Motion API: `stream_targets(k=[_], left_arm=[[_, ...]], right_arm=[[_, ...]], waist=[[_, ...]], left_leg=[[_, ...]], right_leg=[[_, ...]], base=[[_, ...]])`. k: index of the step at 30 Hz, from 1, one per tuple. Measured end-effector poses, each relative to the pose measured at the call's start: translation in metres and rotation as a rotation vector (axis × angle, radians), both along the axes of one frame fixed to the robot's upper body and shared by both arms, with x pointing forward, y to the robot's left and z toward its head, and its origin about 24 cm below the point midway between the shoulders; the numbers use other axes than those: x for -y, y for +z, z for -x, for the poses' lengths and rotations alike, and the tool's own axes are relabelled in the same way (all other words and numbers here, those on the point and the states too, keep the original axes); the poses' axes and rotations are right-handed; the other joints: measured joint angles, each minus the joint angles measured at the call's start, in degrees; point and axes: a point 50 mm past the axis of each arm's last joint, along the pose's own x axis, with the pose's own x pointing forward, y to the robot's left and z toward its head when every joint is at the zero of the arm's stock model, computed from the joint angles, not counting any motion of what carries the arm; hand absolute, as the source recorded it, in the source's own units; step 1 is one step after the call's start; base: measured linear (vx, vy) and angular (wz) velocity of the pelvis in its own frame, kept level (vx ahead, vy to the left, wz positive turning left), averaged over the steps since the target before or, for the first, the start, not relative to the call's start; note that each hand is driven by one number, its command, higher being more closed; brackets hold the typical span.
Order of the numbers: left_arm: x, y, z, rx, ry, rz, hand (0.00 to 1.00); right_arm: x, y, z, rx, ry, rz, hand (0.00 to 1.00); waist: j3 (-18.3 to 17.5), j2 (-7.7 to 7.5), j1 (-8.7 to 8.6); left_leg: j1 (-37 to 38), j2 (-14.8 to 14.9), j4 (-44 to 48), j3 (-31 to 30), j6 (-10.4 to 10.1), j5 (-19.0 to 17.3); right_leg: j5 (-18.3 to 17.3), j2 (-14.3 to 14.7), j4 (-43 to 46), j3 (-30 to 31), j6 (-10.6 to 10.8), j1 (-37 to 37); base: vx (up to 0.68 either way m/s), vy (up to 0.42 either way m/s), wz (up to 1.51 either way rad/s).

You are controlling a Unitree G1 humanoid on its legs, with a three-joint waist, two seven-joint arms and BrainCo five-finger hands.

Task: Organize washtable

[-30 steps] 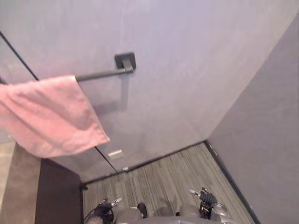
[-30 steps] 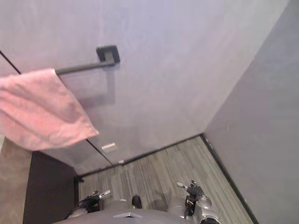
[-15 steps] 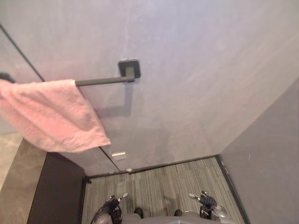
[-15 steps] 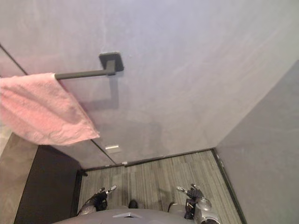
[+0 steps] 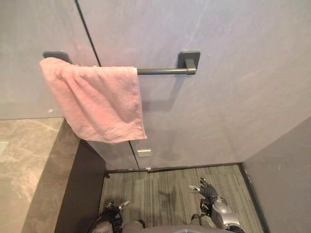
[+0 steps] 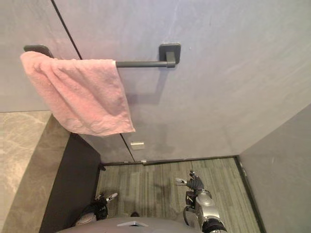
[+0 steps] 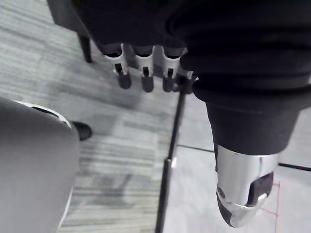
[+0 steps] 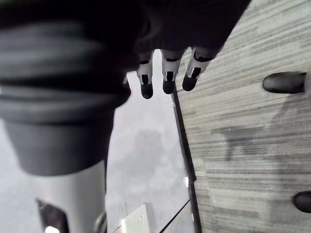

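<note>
Towel (image 5: 97, 104), pink: hung draped over L end of dark rail (image 5: 160, 71) on grey wall (image 5: 233, 97), lower corner dropping toward R. Rail's R bracket (image 5: 189, 60) left bare, towel well apart from it. Below towel, at L: marble-topped table (image 5: 24, 165) w/ dark side panel (image 5: 80, 194), top bare where seen. Small white plate (image 5: 144, 152) low on wall, just above striped carpet floor (image 5: 160, 187).

Left hand (image 5: 114, 213) hung low by table's dark side, over floor, well below towel. In its wrist view, fingers (image 7: 143, 73) straight in a row, thumb (image 7: 243, 194) apart, nothing held. Right hand (image 5: 208, 191) also low, over floor, near R wall (image 5: 286, 184). In its wrist view, fingers (image 8: 167, 75) straight, slack, nothing between them; wall base and floor seen past tips. Neither hand touched towel, rail or table.
</note>
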Motion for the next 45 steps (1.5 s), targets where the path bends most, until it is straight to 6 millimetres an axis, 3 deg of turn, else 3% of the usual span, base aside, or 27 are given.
stream_targets(k=[6,11,17,19,21,27,32,34,45], left_arm=[[0.003,0.011,-0.023,0.093,-0.051,-0.02,0.0],[-0.004,0.01,-0.017,0.082,-0.04,-0.046,0.0],[-0.004,-0.001,0.007,-0.037,-0.067,-0.056,0.0],[-0.006,-0.001,0.006,-0.036,-0.078,-0.065,0.0],[-0.005,0.0,0.004,-0.034,-0.093,-0.07,0.0],[-0.003,0.002,-0.005,-0.02,-0.096,-0.074,0.0],[-0.002,0.002,-0.009,-0.013,-0.084,-0.076,0.0],[-0.002,0.003,-0.01,-0.007,-0.071,-0.073,0.0],[0.005,0.004,-0.013,0.01,-0.038,-0.056,0.0]], right_arm=[[-0.013,0.03,-0.03,0.178,0.052,-0.014,0.0],[-0.021,0.067,-0.054,0.371,0.108,-0.015,0.0],[-0.042,0.141,-0.08,0.713,0.258,-0.058,0.0],[-0.053,0.165,-0.089,0.812,0.326,-0.095,0.0],[-0.076,0.201,-0.104,0.951,0.452,-0.105,0.0],[-0.116,0.266,-0.128,1.166,0.602,-0.168,0.0],[-0.121,0.282,-0.153,1.175,0.587,-0.091,0.0],[-0.123,0.293,-0.155,1.208,0.589,-0.081,0.0],[-0.132,0.307,-0.169,1.205,0.602,-0.031,0.0]], waist=[[-0.4,0.68,-0.47],[-0.4,0.61,-0.38],[-0.5,0.46,-0.45],[-0.6,0.32,-0.13],[-0.6,0.26,0.17],[-0.3,-0.04,2.44],[0.2,-0.05,2.93],[0.8,-0.07,2.94],[1.8,0.79,3.22]], left_leg=[[0.1,-0.2,-1.7,0.3,0.8,1.0],[0.7,1.8,-4.2,2.9,-0.3,1.9],[0.8,3.3,-6.3,3.3,-1.2,2.8],[0.8,3.6,-7.2,2.6,-1.5,3.4],[0.1,3.8,-7.8,2.0,-1.7,4.1],[-2.1,4.3,-9.1,0.3,-1.9,5.8],[-3.3,4.5,-9.2,-0.4,-1.9,6.6],[-4.1,4.5,-9.4,-0.6,-1.9,7.1],[-4.3,4.9,-12.3,-2.3,-2.2,9.7]], right_leg=[[1.2,0.4,-2.4,0.3,0.5,-0.1],[3.5,3.1,-5.9,2.4,-0.2,-0.8],[5.1,4.9,-9.2,2.1,-0.5,-0.3],[5.4,5.2,-9.9,1.2,-0.6,0.1],[5.7,5.5,-10.4,0.4,-0.7,-0.2],[6.5,5.9,-10.4,-1.5,-1.0,-2.0],[7.2,5.9,-10.3,-1.7,-1.4,-2.8],[7.7,5.9,-10.4,-1.7,-1.5,-3.6],[7.7,6.6,-10.3,-2.0,-1.6,-4.1]], base=[[0.04,-0.009,-0.04],[0.01,-0.066,-0.31],[0.04,-0.051,-0.05],[0.01,-0.035,0.16],[0.0,-0.034,0.15],[-0.02,-0.018,0.16],[-0.04,0.002,0.1],[-0.05,-0.002,0.02],[-0.04,-0.013,0.06]])
